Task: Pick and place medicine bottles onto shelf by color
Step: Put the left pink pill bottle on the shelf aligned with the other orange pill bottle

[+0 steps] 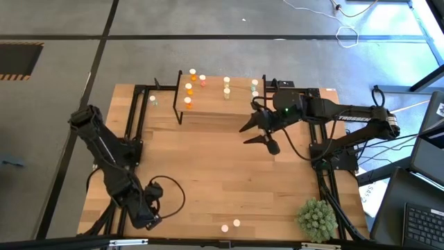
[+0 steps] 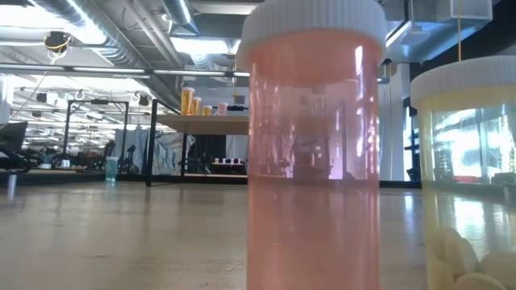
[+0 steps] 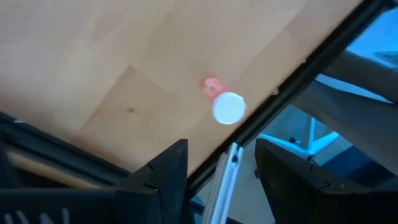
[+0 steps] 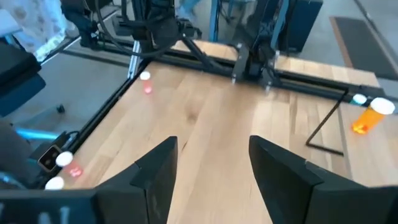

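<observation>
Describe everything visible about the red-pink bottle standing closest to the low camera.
The red-pink bottle is a see-through plastic cylinder with a ribbed whitish cap, standing upright on the wooden table. Its tinted body shows the room through it, and no contents are visible inside. It stands right next to a pale yellow bottle holding whitish pills; whether the two touch cannot be told. From above, the pair sits near the table's front edge. No gripper touches it.

Grey concrete floor (image 1: pixel 208 17) surrounds the table; ceiling ducts (image 2: pixel 97 24) run overhead.
</observation>
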Controlling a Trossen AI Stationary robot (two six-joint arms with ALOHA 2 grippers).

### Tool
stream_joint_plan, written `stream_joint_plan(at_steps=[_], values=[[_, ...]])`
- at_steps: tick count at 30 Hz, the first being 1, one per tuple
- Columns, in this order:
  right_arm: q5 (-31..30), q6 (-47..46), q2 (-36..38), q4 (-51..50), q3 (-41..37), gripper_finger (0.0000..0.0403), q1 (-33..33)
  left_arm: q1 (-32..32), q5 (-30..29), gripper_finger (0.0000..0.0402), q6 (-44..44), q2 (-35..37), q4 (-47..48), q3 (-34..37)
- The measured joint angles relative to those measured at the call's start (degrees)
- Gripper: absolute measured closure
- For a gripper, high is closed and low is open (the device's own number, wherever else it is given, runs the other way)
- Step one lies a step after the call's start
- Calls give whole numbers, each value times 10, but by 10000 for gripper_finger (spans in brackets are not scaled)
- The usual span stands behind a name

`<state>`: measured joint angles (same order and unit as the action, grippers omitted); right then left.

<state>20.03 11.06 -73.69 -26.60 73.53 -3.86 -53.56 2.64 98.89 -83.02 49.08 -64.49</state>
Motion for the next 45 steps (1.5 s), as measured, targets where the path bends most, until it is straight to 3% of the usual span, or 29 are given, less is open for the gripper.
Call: stream_joint_plan(at_steps=[9,14,37,45], values=[[31,5,0,-93,6,201,0,-5,-5,221,-5,-27,-30,0],[71,70,0,-164,6,201,9,-5,-25,221,-29,-27,-31,0],[71,56,0,-157,6,201,27,-7,-26,221,-46,-27,-33,0],[70,44,0,-155,6,201,27,-16,-51,221,-29,-27,-33,0]])
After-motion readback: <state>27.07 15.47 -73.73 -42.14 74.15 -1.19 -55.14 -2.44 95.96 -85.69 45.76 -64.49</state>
